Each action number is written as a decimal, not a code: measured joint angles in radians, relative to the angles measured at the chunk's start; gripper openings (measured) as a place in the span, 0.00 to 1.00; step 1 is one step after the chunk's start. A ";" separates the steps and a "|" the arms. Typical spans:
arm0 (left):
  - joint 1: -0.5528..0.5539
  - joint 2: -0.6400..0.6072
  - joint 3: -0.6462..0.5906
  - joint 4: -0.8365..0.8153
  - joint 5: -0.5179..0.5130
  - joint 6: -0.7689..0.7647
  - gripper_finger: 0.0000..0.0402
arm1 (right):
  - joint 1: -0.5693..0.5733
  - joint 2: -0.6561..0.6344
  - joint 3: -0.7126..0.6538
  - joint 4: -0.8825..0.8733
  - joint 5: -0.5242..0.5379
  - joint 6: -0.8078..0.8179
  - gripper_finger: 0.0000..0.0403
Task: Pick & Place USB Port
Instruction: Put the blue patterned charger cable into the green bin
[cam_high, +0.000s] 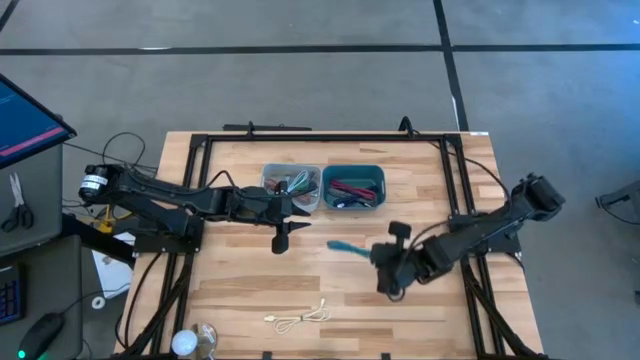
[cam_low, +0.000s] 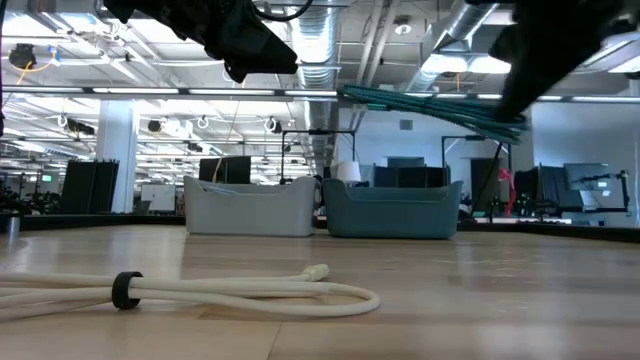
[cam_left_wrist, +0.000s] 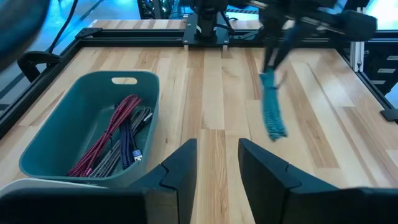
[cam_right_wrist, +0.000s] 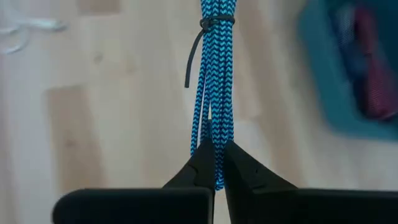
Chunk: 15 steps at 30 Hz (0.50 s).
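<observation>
The right gripper (cam_right_wrist: 216, 163) has its jaws pinched fully together on one end of the blue cable (cam_right_wrist: 212, 93), a braided bundle that runs straight out ahead of the fingertips. It hangs clear of the table (cam_high: 240, 290), as the low view shows it up in the air. The cable looks light and limp: the free length will likely sag and swing as the arm moves, and the woven jacket may slide a little between the smooth jaws. A black tie (cam_right_wrist: 214, 22) cinches the strands well forward of the jaws, so the bundle should stay together. A hold nearer that tie would probably tame the swing better than the end grip it has now.

Ahead of the jaws and off to one side sits the teal bin (cam_high: 353, 187), already holding red and dark cables; the likely drop point, in my judgement. The trailing end could catch on the bin's rim if carried low. Touching the teal bin on its far side is the grey bin (cam_high: 291, 184), also with cables in it.

The left gripper (cam_high: 281, 238) hovers just beside the grey bin, jaws parted and empty, close to the carrying path and the main thing to steer around. A white cable (cam_high: 300, 318) lies on the table ahead and to the left of the right jaws, well apart.
</observation>
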 joint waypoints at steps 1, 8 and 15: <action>0.000 0.000 0.000 0.000 0.000 0.000 0.29 | -0.021 -0.006 0.000 0.001 0.015 -0.029 0.00; 0.000 0.000 0.000 0.000 0.000 0.000 0.29 | -0.171 -0.046 0.000 0.000 0.139 -0.193 0.00; 0.000 0.000 0.000 0.000 0.000 0.000 0.29 | -0.323 -0.055 0.001 0.024 0.210 -0.314 0.00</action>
